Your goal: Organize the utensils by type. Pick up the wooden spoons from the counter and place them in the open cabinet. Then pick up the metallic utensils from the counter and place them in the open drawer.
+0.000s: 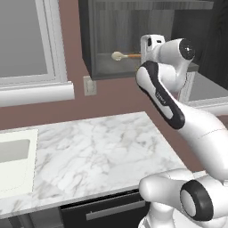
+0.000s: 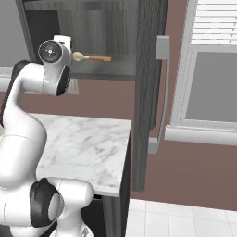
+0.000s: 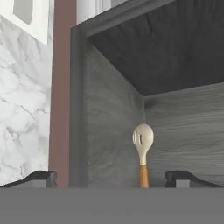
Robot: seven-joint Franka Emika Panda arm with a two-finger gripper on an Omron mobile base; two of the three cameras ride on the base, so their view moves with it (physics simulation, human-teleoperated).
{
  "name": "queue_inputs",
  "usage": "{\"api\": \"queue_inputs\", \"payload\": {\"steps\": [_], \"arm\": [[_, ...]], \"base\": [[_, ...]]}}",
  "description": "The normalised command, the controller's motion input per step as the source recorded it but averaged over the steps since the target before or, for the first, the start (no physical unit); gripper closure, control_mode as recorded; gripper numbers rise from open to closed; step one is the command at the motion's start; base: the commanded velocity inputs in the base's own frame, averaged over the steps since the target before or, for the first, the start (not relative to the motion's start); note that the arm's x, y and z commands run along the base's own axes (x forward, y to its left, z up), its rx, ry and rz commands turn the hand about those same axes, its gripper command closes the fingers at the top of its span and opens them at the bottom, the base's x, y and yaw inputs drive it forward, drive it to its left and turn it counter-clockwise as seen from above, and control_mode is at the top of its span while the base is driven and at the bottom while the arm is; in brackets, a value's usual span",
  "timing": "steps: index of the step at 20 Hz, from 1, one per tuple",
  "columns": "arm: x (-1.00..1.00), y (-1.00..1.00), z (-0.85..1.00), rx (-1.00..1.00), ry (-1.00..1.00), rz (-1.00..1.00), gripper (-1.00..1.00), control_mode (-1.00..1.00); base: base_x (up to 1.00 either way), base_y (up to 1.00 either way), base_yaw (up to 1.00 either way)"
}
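A wooden spoon (image 3: 143,140) with a pale slotted bowl and a tan handle lies on the shelf of the open cabinet (image 3: 109,131). My gripper (image 3: 113,178) is open, one dark fingertip (image 3: 41,177) far on each side of the handle's near end, touching nothing. From the base the same spoon (image 1: 118,55) (image 2: 79,56) points its bowl into the cabinet (image 1: 102,67) (image 2: 115,69), just beyond my raised wrist (image 1: 153,46) (image 2: 58,53). The white marble counter (image 1: 98,151) (image 2: 83,143) lies well below. The metallic utensils are out of view.
The cabinet's dark door (image 2: 149,92) stands swung open at the counter's right end. A white sink (image 1: 13,156) sits at the counter's left. A dark drawer front (image 1: 111,210) with a bar handle shows under the counter's edge. Windows flank the cabinet.
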Motion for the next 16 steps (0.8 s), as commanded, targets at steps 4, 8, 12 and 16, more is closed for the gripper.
{"api": "queue_inputs", "payload": {"steps": [4, 8, 12, 16], "arm": [[-0.95, 0.01, 0.0, 0.22, 0.12, -0.51, -1.0, -1.0], [-0.81, -0.05, 0.0, 0.32, 0.38, -0.57, -1.0, -1.0], [-0.92, -0.01, -0.09, 0.33, 0.3, -0.49, -1.0, -1.0], [-0.87, 0.01, -0.59, 0.35, 0.01, -0.44, -1.0, -1.0]], "base": [[0.0, 0.0, 0.0], [0.0, 0.0, 0.0], [0.0, 0.0, 0.0], [0.0, 0.0, 0.0]]}}
